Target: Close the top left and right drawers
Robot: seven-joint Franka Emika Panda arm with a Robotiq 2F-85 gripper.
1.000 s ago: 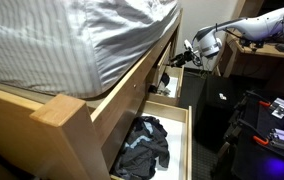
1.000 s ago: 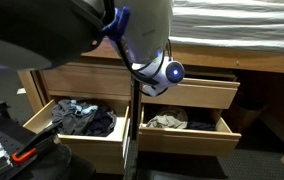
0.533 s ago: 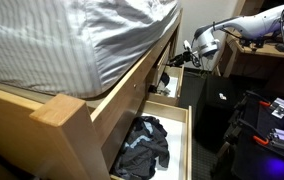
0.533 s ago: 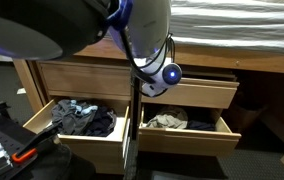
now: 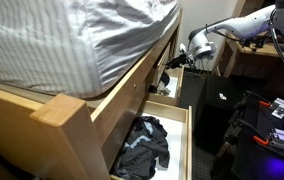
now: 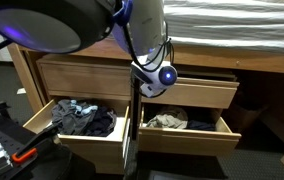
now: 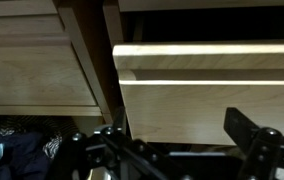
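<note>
Checking the drawer bank under the bed point(image 6: 232, 22) from the left: the top left drawer point(image 6: 82, 78) sits with its front close to flush. It probably needs little or no further travel, though a small remaining gap cannot be ruled out. Below it, the lower left drawer point(image 6: 90, 152) stands pulled well out with dark clothes point(image 6: 80, 120) inside.

The post point(image 7: 92, 55) divides the two columns. The tool point(image 7: 177, 140) is just right of the post, facing the left end of the top right drawer point(image 6: 192, 93). Its fingers are spread and hold nothing. A released tool fits the job, since a drawer front is closed by pushing and needs no grasp. Contact with the front cannot be confirmed from these views.

The top right drawer stands partway out. In the wrist view its front sits clearly nearer than the left front, so this is likely the step in hand. The tool points at a downward slant toward the panel, so a push may not run straight back along the slide. Because the tool is near the left end, the push could skew the drawer and make it bind. The lower right drawer point(image 6: 182, 140) hangs open underneath, near the arm's path.
</note>
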